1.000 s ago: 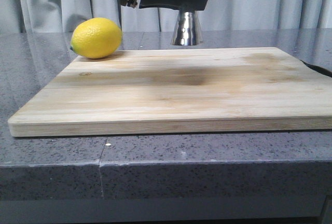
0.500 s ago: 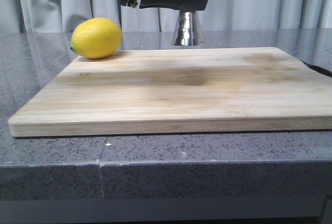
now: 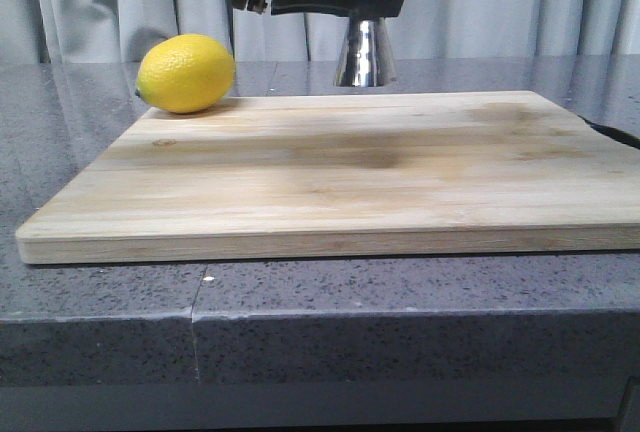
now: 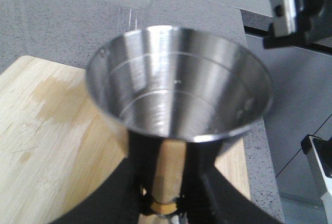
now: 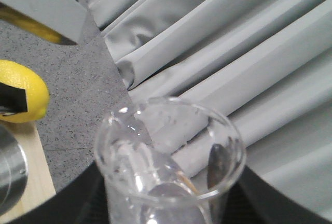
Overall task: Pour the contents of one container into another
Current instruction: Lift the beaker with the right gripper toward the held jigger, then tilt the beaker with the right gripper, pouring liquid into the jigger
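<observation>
The steel jigger (image 3: 364, 52) is upright at the far edge of the wooden board (image 3: 330, 172), its lower cone showing under my left gripper (image 3: 365, 7). In the left wrist view its wide open cup (image 4: 179, 94) fills the picture, and my left gripper (image 4: 165, 185) is shut on its narrow waist at the gold band. My right gripper (image 5: 168, 206) is shut on the clear glass beaker (image 5: 168, 151), whose rim faces the camera; the beaker is out of the front view. The jigger's rim (image 5: 8, 167) shows beside the beaker.
A yellow lemon (image 3: 186, 73) lies on the board's far left corner, also seen as the lemon (image 5: 21, 92) in the right wrist view. The board rests on a grey speckled counter (image 3: 300, 302). Grey curtains (image 3: 500, 2) hang behind. Metal arm hardware (image 4: 290, 6) is near the jigger.
The jigger and my left gripper have shifted slightly to the right. The lemon and board have not moved.
</observation>
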Motion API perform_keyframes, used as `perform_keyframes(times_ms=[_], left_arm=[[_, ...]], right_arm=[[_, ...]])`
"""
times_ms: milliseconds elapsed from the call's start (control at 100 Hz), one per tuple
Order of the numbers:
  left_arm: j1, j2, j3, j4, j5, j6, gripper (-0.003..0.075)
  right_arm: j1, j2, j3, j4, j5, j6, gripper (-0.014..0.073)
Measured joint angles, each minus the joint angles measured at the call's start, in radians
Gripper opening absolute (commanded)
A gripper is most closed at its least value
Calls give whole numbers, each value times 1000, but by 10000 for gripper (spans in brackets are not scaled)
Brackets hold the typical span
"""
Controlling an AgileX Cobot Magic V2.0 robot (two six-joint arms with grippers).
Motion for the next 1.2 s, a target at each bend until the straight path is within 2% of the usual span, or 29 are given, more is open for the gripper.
perform_keyframes(times_ms=[400,1200], left_arm=[[0,0,0,3,9,0,125],[0,0,0,6,10,0,125]], right_arm=[[0,0,0,-125,-18,-4,220],[0,0,0,-243,-32,-8,220]])
